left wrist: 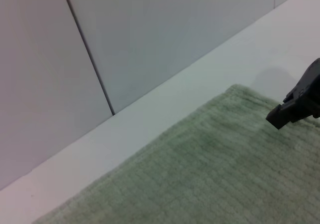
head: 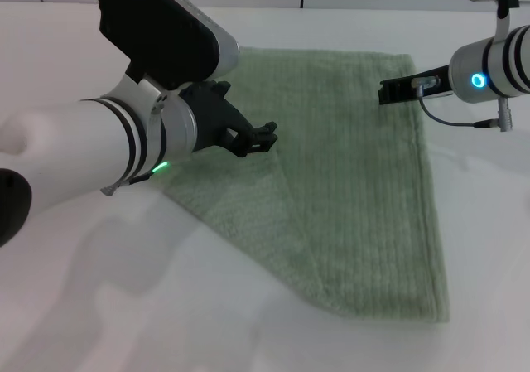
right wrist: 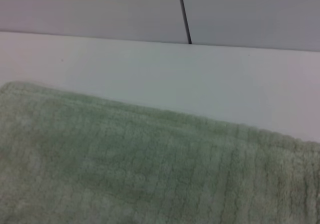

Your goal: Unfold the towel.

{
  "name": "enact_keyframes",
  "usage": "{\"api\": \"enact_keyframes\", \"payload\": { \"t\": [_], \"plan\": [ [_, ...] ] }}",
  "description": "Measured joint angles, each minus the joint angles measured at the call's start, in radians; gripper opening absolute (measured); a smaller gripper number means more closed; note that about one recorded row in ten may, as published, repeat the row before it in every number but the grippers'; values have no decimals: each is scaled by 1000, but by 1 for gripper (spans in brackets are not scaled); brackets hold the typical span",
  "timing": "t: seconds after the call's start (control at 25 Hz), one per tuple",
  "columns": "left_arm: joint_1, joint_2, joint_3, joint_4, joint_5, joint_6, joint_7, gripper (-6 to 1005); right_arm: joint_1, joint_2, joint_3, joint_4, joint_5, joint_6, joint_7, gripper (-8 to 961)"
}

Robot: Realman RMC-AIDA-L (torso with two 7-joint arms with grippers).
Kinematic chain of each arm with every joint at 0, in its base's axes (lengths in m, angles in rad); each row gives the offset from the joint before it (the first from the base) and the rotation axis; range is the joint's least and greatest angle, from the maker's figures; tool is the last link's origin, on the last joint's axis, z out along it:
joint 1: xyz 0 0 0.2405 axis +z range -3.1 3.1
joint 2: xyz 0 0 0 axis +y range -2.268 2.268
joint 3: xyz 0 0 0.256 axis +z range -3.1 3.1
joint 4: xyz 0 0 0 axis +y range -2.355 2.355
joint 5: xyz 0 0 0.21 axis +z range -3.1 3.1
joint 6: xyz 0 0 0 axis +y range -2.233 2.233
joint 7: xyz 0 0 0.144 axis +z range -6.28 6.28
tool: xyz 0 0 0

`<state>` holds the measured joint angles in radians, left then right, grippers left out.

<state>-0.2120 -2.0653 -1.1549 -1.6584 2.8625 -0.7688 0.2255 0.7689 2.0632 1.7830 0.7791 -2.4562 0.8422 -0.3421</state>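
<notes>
The left gripper (head: 263,137) hangs over the towel (head: 356,190), fingers close together and holding nothing. The towel lies on the white table (head: 124,306), a corner folded over beneath this claw. The right gripper (head: 396,89) hovers at the towel's far right corner; it is shut

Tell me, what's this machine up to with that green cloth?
It is working on a towel lying on a white table. One corner is folded over in a diagonal flap, so the towel is not fully spread. The left tool hangs over that folded side. The right tool is at the far right edge of the towel. Neither visibly grips it.
</notes>
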Motion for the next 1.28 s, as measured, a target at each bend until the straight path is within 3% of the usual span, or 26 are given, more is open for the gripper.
{"api": "enact_keyframes", "payload": {
  "t": [0.6,1.28],
  "plan": [
    [-51,-4,58,76,-1,42,0,793,2,0,0,-22,-3,-25,0,0],
    [-54,-3,82,95,4,67,0,772,7,0,-1,-68,-14,-48,0,0]
  ]
}}
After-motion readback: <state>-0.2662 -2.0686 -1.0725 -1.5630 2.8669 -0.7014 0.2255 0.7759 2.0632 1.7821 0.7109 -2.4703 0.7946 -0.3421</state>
